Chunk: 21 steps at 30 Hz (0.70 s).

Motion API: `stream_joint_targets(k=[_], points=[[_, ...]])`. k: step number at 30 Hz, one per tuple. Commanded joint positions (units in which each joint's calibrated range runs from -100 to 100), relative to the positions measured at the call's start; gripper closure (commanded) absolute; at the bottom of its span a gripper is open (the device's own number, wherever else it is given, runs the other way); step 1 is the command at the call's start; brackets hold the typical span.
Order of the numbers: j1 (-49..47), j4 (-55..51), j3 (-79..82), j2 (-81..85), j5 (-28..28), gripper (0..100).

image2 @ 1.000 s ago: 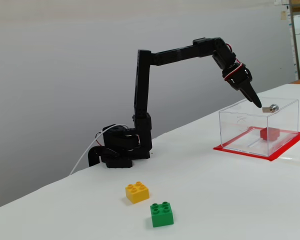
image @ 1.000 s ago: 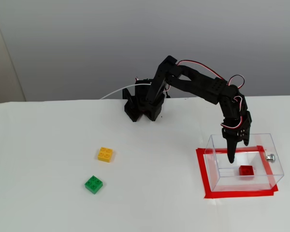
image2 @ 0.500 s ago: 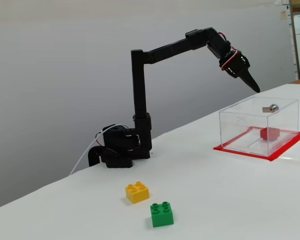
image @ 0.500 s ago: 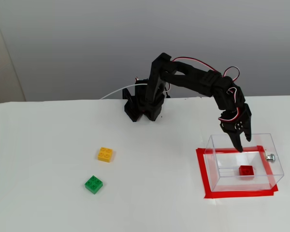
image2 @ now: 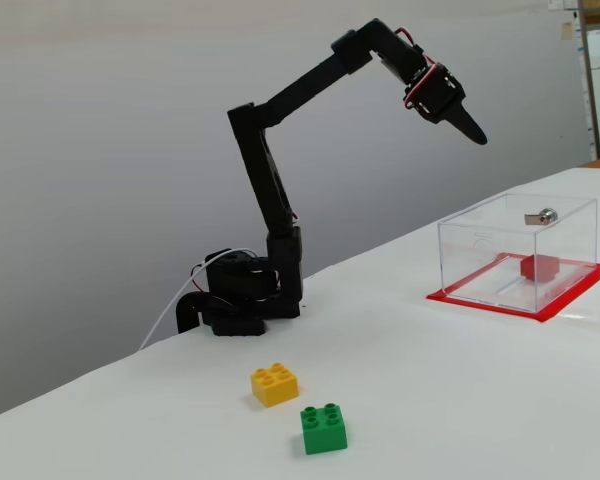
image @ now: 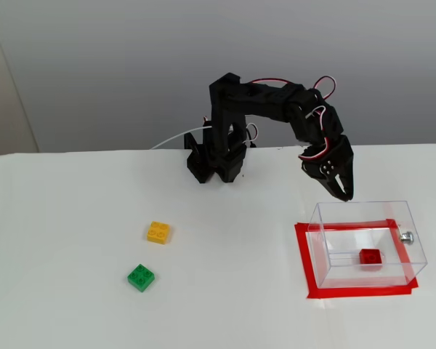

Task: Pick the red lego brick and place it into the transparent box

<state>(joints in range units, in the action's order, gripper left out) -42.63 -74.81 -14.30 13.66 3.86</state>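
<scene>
Your gripper (image2: 473,133) is carrying nothing, its jaws drawn together into one dark point. Over the last second it has been climbing out of the transparent box (image: 327,225) and pulling back toward the base; it is now hanging high above the table (image2: 460,400), clear of the near wall in both fixed views. The red lego brick (image: 370,256) is lying on the box floor, inside the red tape outline (image: 303,256), untouched. You are looking at a finished placement, so only the retreat remains. The yellow brick (image: 158,232) and green brick (image: 141,277) are sitting well apart from it.
</scene>
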Motion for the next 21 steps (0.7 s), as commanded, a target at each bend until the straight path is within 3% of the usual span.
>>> stream_joint_targets(k=[1, 21], points=[[4.7, -1.1, -0.5, 5.8, -0.2, 99], [35.4, -11.9, 1.5, 24.2, -0.2, 99]])
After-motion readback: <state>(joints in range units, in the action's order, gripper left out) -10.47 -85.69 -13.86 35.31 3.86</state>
